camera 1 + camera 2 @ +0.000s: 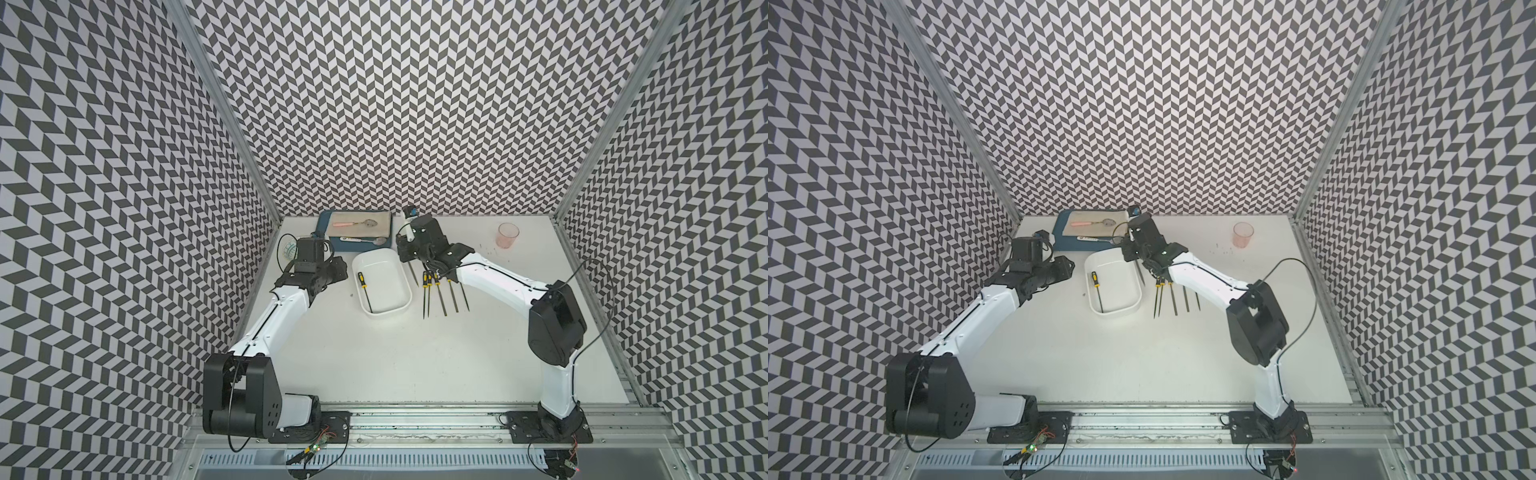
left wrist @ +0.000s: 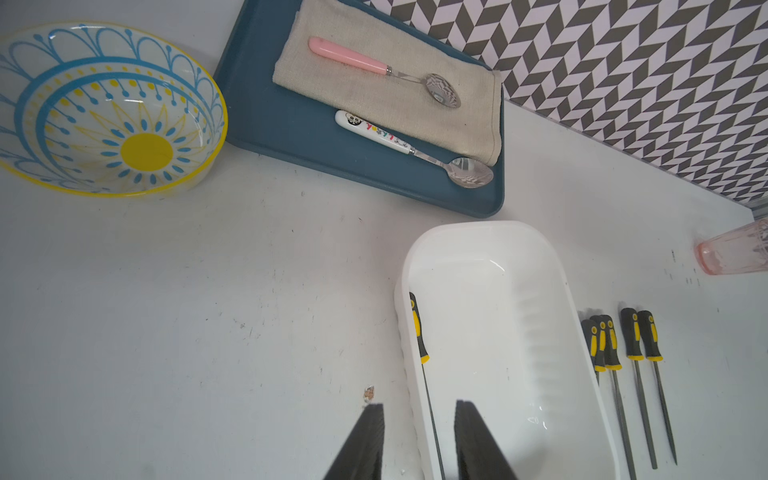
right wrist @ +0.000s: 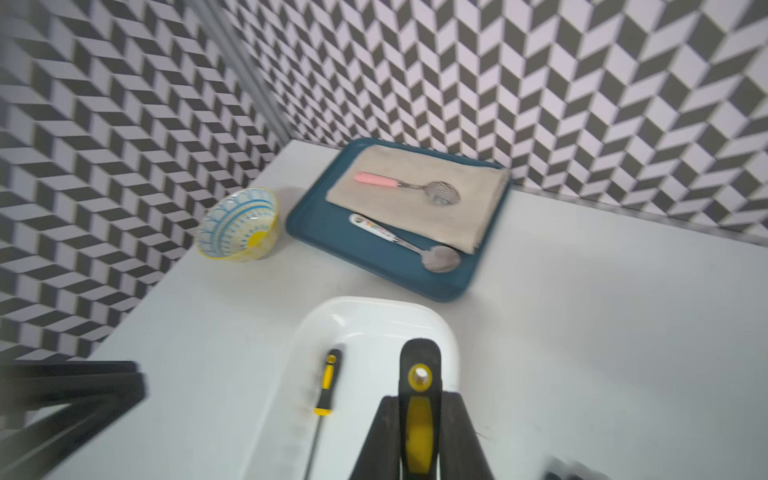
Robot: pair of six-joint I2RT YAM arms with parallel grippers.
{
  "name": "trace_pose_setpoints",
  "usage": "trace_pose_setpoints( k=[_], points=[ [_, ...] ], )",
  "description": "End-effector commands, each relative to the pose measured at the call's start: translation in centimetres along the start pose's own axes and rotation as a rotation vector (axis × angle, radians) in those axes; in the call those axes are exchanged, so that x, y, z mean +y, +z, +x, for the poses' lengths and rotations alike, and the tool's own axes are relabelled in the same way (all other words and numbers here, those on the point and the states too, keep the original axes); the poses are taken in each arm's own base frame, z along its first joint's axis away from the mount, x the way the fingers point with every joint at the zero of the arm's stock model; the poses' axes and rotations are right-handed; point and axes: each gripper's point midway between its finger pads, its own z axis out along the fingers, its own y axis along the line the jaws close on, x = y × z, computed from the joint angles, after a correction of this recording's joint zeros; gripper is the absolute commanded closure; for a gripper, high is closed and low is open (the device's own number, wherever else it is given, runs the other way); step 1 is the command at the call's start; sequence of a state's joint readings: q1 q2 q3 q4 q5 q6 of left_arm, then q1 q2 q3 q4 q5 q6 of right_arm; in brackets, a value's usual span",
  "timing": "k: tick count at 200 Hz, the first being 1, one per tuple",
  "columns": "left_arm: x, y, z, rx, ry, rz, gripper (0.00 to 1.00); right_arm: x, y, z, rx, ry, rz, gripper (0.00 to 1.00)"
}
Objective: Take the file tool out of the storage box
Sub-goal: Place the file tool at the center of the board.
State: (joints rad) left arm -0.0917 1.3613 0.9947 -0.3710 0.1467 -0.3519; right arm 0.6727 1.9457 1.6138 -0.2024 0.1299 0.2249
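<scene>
**Two files in play: one clamped, one in the box**

1. Position. The storage box [image 1: 388, 286] sits on the bench [image 1: 374, 365] toward its far edge, left of centre. One file [image 1: 363, 280] lies flat inside along the box's left wall, handle toward the far edge. The held file [image 3: 417, 419] hangs in the right pincer [image 3: 419, 401] near the box's far right corner, shaft pointing down. The frames do not show whether its tip has cleared the rim. A row of files [image 1: 436, 280] lies on the bench just beside the box's right wall.

2. Pincer state. The right pincer is clamped on the held file's handle. The left pincer [image 2: 419, 405] has its jaws slightly apart and empty, hovering beside the box's left wall.

3. Materials and shapes. The box is smooth, glossy white plastic with rounded corners. Each file has a thin, dark metal shaft and a moulded black-and-yellow handle, rounded at the butt.

4. Handling. The files are probably light and stiff. The handle is the thickest part and looks grippy, so it is the best place to take hold. The narrow shaft is likely to pivot or slip. The boxed file lies close to the wall, leaving little finger room on that side.
</scene>
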Motion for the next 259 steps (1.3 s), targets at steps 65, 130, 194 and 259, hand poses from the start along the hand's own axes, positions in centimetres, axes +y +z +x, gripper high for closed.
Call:
trace_pose_setpoints(
  k=[65, 130, 194, 259],
  points=[
    [-0.6, -0.7, -0.8, -0.023, 0.024, 0.014, 0.66, -14.8, -1.1, 4.6, 0.098, 0.000, 0.239, 1.00],
    [-0.5, -0.6, -0.8, -0.020, 0.024, 0.007, 0.66, -19.0, -0.1, 9.8, 0.195, 0.019, 0.286, 1.00],
    [-0.4, -0.4, -0.6, -0.013, 0.024, 0.004, 0.66, -20.5, 0.8, 12.9, 0.238, 0.039, 0.297, 1.00],
    [-0.2, -0.3, -0.5, -0.009, 0.027, -0.004, 0.66, -21.1, 2.0, 13.4, 0.253, 0.048, 0.303, 1.00]
  ],
)
